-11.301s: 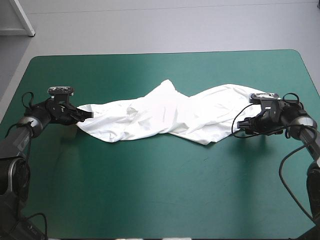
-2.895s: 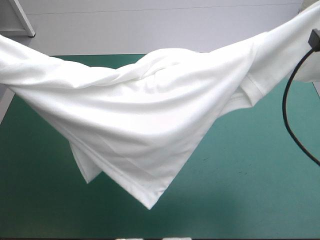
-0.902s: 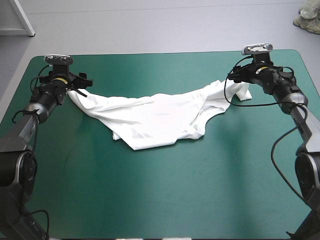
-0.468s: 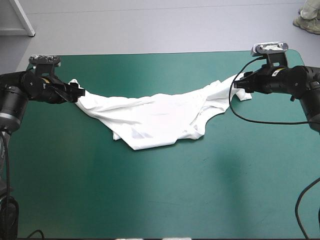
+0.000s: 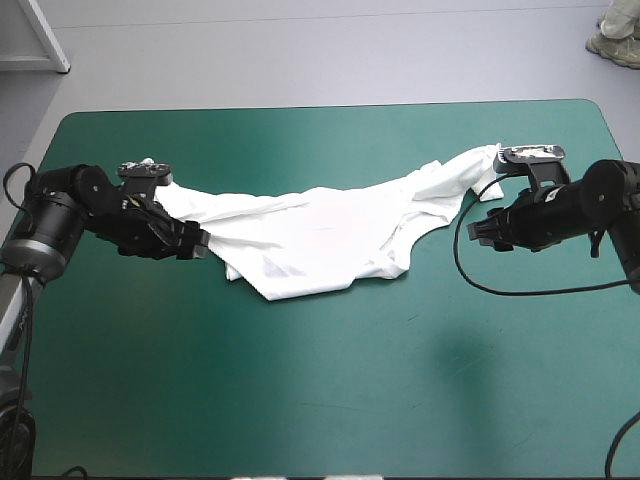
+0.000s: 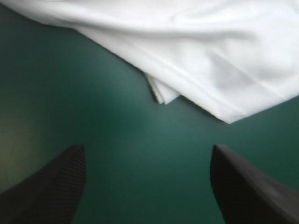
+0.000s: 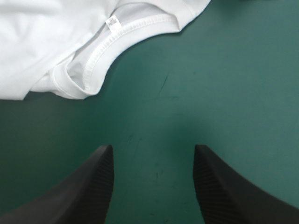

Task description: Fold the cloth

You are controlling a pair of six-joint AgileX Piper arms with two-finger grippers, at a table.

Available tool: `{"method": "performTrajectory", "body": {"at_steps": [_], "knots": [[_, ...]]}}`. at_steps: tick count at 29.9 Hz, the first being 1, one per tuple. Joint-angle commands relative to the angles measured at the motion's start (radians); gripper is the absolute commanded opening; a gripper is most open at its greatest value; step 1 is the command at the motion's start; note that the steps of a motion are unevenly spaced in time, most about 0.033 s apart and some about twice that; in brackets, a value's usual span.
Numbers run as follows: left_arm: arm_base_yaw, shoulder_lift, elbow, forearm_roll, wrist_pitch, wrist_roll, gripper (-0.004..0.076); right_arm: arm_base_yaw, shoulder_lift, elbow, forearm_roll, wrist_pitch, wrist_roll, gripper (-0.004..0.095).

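The white T-shirt (image 5: pixel 320 232) lies crumpled in a long band across the middle of the teal-green table, its ends reaching toward both arms. My left gripper (image 5: pixel 196 246) sits raised at the shirt's left end, open, with only bare cover between its fingers (image 6: pixel 46 186); the shirt's hem (image 6: pixel 196 56) lies just ahead of it. My right gripper (image 5: pixel 478 234) is to the right of the shirt, open and holding nothing. Ahead of it the collar with its label (image 7: pixel 112 23) rests on the table.
The teal-green cover (image 5: pixel 330 380) stretches bare over the near half of the table. Beyond the shirt, more bare cover runs to the table's far edge (image 5: pixel 330 106).
Both arms have risen and moved from the far side toward the shirt's near edge. The right gripper's fingers have narrowed a little. The shirt lies as it did just before.
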State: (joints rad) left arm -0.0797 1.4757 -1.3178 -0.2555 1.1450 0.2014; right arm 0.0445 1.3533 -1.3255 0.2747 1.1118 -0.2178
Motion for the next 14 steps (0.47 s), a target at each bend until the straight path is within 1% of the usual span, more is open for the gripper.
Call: {"method": "performTrajectory", "body": {"at_steps": [1, 5, 6, 9, 11, 14], "knots": [[-0.096, -0.045, -0.019, -0.048, -0.053, 0.003, 0.0531, -0.002, -0.046, -0.012, 0.007, -0.106, -0.007, 0.0486], [-0.248, -0.041, 0.009, 0.012, -0.147, -0.025, 0.0528, -0.002, -0.038, -0.012, 0.005, -0.175, 0.003, 0.0486], [-0.287, -0.035, 0.02, 0.039, -0.175, -0.057, 0.0528, -0.002, -0.035, -0.012, 0.005, -0.185, 0.003, 0.0486], [-0.371, -0.005, 0.04, 0.095, -0.193, -0.119, 0.0528, -0.002, -0.035, -0.012, 0.0, -0.191, 0.003, 0.0486], [-0.405, 0.027, 0.051, 0.101, -0.201, -0.139, 0.0528, -0.002, -0.035, -0.012, -0.024, -0.196, 0.007, 0.0486], [-0.45, 0.079, 0.077, 0.103, -0.239, -0.143, 0.0528, -0.005, -0.035, -0.012, -0.052, -0.196, 0.013, 0.0486]]}}
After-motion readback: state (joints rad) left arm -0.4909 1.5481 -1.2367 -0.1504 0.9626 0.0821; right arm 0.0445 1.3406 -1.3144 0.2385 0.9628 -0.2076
